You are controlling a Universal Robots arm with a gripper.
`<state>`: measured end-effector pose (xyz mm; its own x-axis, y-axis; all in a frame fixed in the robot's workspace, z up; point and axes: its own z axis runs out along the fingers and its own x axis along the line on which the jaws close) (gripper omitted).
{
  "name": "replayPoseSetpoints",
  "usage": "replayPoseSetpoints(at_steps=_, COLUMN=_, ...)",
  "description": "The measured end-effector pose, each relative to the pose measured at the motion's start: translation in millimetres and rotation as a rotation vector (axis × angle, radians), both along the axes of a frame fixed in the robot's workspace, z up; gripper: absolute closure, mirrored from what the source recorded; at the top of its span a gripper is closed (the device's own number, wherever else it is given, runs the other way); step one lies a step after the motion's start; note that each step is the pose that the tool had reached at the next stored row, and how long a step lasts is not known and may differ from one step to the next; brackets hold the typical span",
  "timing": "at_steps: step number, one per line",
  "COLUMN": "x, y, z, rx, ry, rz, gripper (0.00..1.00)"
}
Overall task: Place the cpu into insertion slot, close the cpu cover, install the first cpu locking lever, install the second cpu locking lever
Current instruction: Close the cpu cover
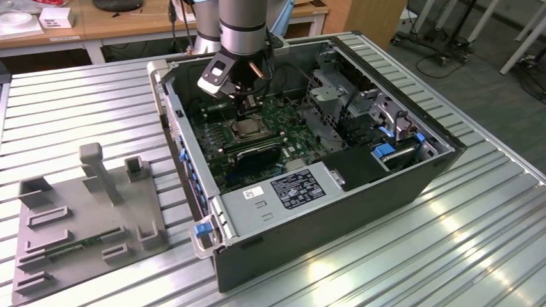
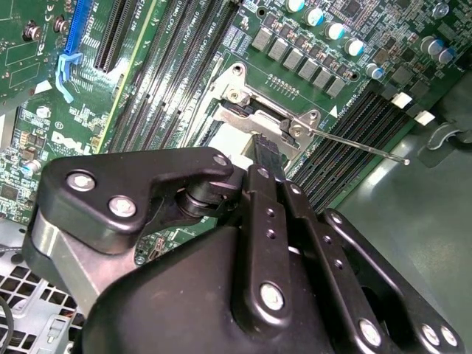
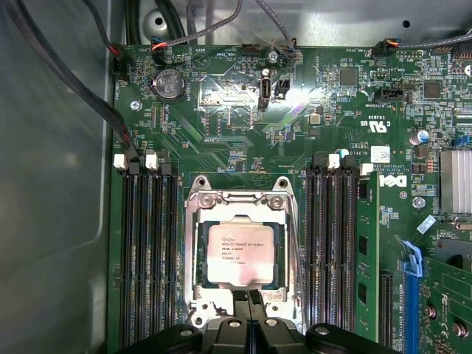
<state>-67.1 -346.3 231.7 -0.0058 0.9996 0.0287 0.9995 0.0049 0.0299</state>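
Observation:
The pale square cpu [image 3: 242, 253] lies flat in the insertion slot [image 1: 249, 128] on the green motherboard. The silvery cpu cover [image 3: 198, 254] lies down around it, and the chip shows through the cut-out. In the first wrist view my gripper [image 3: 247, 299] is shut with nothing between the fingers, its tips at the cover's near edge. In the exterior view the gripper [image 1: 247, 107] hangs inside the open computer case, just above the socket. In the second wrist view the fingertips [image 2: 264, 147] sit at the socket frame. A thin wire locking lever [image 2: 361, 146] sticks out free from the frame's corner.
Long black memory slots [image 3: 151, 251] flank the socket on both sides. Dark cables [image 3: 88, 96] run along the case wall. A blue-latched expansion slot [image 3: 411, 295] is nearby. Outside the case [image 1: 341, 211], a grey fixture [image 1: 85, 211] stands on the ribbed metal table.

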Motion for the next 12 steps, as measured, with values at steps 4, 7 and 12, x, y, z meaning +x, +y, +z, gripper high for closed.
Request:
replayPoseSetpoints(at_steps=4, x=0.0, y=0.0, z=0.0, rx=0.0000, ry=-0.0001, rz=0.001, gripper=0.89)
replayPoseSetpoints(at_steps=7, x=0.0, y=0.0, z=0.0, rx=0.0000, ry=0.0000, rz=0.002, gripper=0.89)
replayPoseSetpoints(at_steps=12, x=0.0, y=0.0, z=-1.7, rx=0.0000, ry=0.0000, rz=0.002, gripper=0.89)
